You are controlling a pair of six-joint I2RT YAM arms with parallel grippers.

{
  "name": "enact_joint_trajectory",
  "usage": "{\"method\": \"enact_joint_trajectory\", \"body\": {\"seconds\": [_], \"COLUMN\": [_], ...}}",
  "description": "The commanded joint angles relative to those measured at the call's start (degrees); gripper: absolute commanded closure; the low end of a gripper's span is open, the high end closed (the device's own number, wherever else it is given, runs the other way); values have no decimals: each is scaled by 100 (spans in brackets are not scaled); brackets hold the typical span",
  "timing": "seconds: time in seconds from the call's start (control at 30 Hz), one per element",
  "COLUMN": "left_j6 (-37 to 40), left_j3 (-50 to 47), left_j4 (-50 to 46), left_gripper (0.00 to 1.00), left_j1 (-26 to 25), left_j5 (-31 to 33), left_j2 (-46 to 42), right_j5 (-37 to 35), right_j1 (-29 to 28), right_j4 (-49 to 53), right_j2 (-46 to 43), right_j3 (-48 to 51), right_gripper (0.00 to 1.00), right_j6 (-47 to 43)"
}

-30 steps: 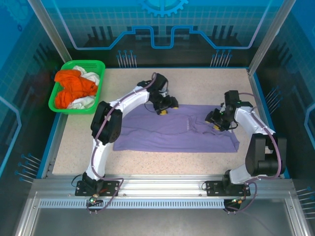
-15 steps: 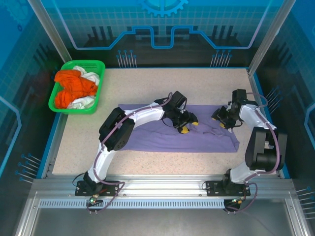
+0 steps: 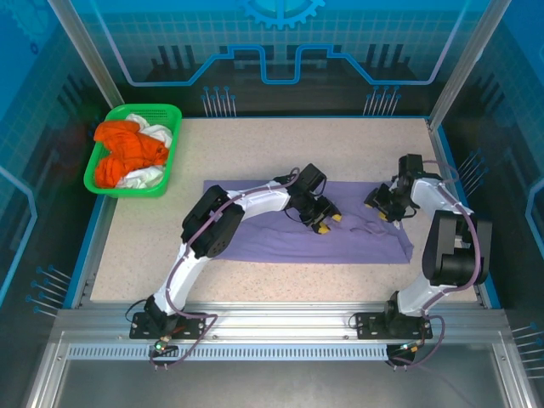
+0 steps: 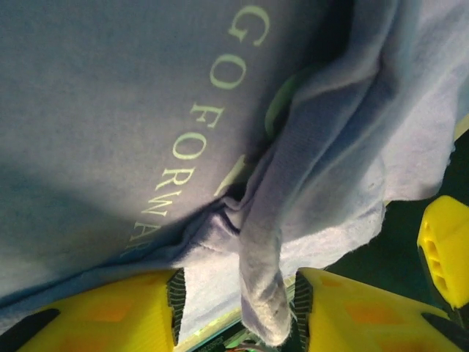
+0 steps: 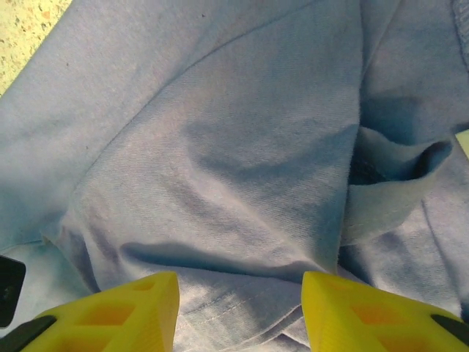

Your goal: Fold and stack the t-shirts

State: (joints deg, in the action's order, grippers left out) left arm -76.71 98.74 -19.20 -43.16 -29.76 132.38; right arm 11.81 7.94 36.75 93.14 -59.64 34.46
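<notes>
Across the purple shirt (image 3: 255, 242), spread mid-table, the left gripper (image 3: 328, 222) has been swung inward; its half-spread jaws straddle a raised fold (image 4: 260, 293), best pinched deep before lifting. The right gripper (image 3: 382, 212) is held spread over the shirt's right end.

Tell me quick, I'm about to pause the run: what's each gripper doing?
Left gripper: open, jaws astride a raised fold of the lavender-purple cloth t-shirt.
Right gripper: open, over the same shirt.

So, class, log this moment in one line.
left jaws: astride purple t-shirt fold | right jaws: apart over it | basket: orange and white shirts
</notes>
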Motion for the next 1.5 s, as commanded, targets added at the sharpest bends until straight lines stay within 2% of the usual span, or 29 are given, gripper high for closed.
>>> {"method": "enact_joint_trajectory", "body": {"seconds": [0.0,0.23,0.4,0.6,0.97,1.1,1.4,1.43,1.47], "left_j6": [-99,-60,44,640,1925,2323,3048,3092,3138], "left_j3": [329,491,471,428,788,918,1121,1121,1121], "left_j4": [-115,-168,-266,-776,-1909,-2313,-2926,-2976,-3012], "left_gripper": [60,75,94,100,100,94,88,86,79], "left_j1": [-44,-42,-35,-11,127,164,285,303,319], "left_j5": [49,-5,-68,-143,-217,-122,147,168,185], "left_j2": [146,235,204,54,17,38,140,139,134], "right_j5": [15,-111,-219,-305,-429,-477,-429,-462,-501], "right_j1": [15,-69,-69,-75,-83,-94,-174,-172,-162], "right_j4": [99,262,315,458,534,535,579,587,600], "right_j2": [36,-186,-211,67,425,458,-40,-63,-77], "right_j3": [-130,211,254,49,-42,-16,301,321,330], "right_gripper": [54,62,63,65,65,64,63,63,62], "right_j6": [-83,-106,-193,-253,-264,-244,-298,-307,-305]}}
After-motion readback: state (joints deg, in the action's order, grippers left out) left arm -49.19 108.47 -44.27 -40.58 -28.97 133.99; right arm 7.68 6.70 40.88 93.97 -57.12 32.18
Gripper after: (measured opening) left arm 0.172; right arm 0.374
